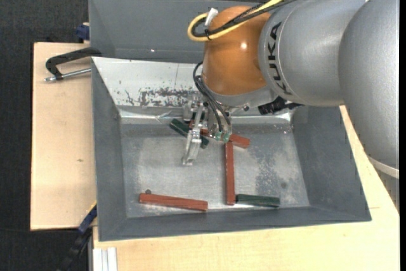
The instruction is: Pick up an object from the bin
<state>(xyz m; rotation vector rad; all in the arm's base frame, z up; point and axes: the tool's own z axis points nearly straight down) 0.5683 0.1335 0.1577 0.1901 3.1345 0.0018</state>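
Observation:
My gripper (189, 152) hangs low over the back middle of the bin, under the orange wrist cover. A dark green stick (179, 126) lies right by it on its left, close to the back wall, partly hidden behind the gripper. Just to the right lies a short red block (239, 141), and from it a long red stick (229, 176) runs toward the front. Whether the green stick is touched or gripped cannot be made out.
Along the front wall lie a long red stick (173, 202) at the left and a dark green stick (257, 200) at the right. The arm covers the bin's back right part. Bare floor shows at the left and far right.

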